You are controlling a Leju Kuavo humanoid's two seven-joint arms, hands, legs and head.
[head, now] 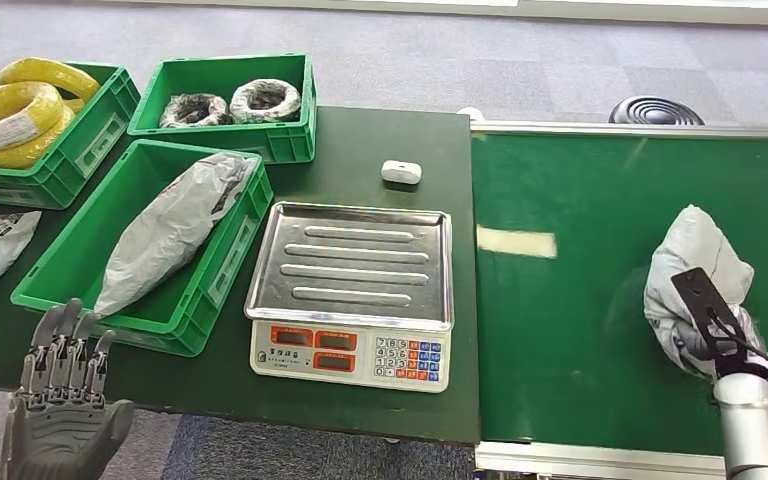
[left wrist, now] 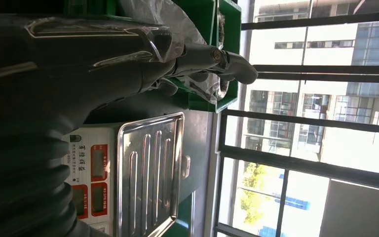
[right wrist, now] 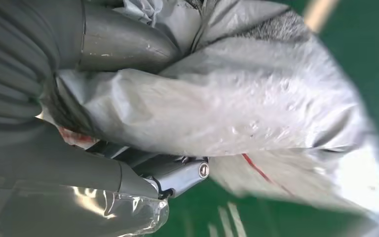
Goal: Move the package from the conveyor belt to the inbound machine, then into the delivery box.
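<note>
The package (head: 697, 262), a crumpled grey plastic mailer, was seen on the green conveyor belt (head: 580, 330), toward its right side. It was enclosed by the right hand (head: 708, 330), whose thumb and fingers (right wrist: 177, 175) were wrapped around the bag's nearer end in the right wrist view; the grip looked firm, though whether the bag was lifted clear of the belt or resting on it could not be told. The long axis of the package ran away from the robot, with the free end pointing up the belt. The inbound machine, taken to be the weighing scale (head: 352, 290) with its steel tray, lay to the left of the held package, across the belt edge on the dark table (head: 390, 130); the coming move was judged to turn on a leftward carry by the right arm, which was much the nearer. Beyond the scale, further left, a green crate (head: 205, 300) already holding a grey parcel (head: 170, 230) was judged the likely delivery box. The left hand (head: 60, 400) was held low at the table's near corner, fingers spread and nothing in it. Most of the right hand was hidden under the wrist mount and the bag. A small white object (head: 401, 172) behind the scale could not be identified.
</note>
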